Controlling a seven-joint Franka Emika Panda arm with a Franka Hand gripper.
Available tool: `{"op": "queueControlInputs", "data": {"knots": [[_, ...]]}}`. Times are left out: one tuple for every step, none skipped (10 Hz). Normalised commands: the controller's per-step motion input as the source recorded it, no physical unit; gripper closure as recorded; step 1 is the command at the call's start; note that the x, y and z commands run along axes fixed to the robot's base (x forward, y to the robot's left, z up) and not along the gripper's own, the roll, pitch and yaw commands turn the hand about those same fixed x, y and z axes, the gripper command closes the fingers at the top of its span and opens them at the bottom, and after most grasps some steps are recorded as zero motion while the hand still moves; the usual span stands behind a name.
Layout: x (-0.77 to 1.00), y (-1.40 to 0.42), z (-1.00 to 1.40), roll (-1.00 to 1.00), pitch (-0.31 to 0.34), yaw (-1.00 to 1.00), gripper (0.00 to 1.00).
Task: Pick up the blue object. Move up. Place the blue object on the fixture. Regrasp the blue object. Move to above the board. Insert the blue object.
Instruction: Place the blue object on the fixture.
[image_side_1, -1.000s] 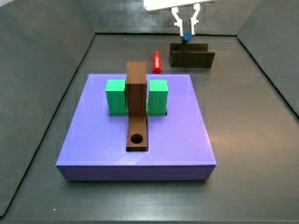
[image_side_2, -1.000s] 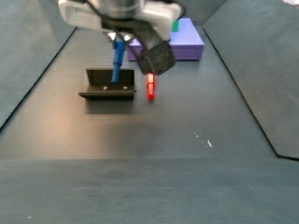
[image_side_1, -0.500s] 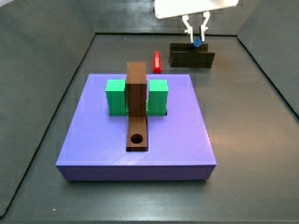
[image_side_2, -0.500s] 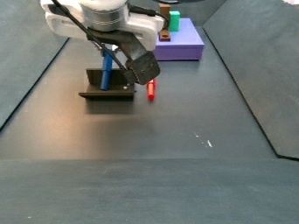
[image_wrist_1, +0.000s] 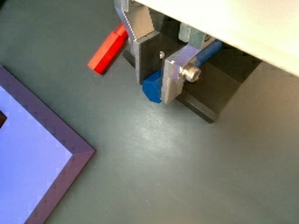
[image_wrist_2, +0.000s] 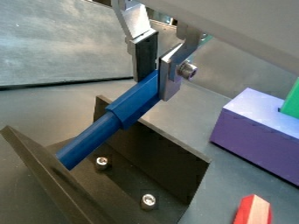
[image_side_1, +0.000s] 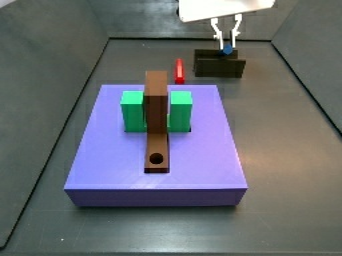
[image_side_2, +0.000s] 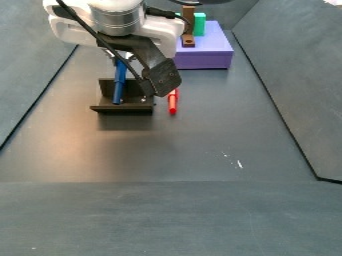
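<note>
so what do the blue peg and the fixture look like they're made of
Blue peg: probably plastic, going by its uniform saturated colour and smooth matte surface without glare. It sits between the gripper fingers above the fixture.
Fixture: dark, flat-faced plates with small silver screws; it could be painted metal or hard plastic, the look leaves it open.

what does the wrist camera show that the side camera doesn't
Only a wrist view shows in close-up the tool's silver fingers closed on the blue object, which slants down onto the fixture. Only a side view shows the whole board, its brown bar and green blocks. Both show the tool over the fixture holding the blue object, plus the red peg.
</note>
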Motion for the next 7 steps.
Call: {"op": "queueControlInputs", "data": {"knots": [[0.02, 0.0, 0.0, 0.17, 0.023, -0.13, 1.0], [0.04, -0.01, 0.0, 0.16, 0.026, -0.18, 1.0], [0.0, 0.0, 0.0, 0.08, 0.003, 0.0, 1.0], [0.02, 0.0, 0.0, 0.0, 0.014, 0.0, 1.0], [0.08, 0.0, 0.0, -0.16, 0.029, -0.02, 1.0], [0.1, 0.0, -0.02, -0.29, 0.091, 0.0, 1.0], [0.07, 0.0, -0.11, -0.55, 0.086, 0.0, 1.0]]}}
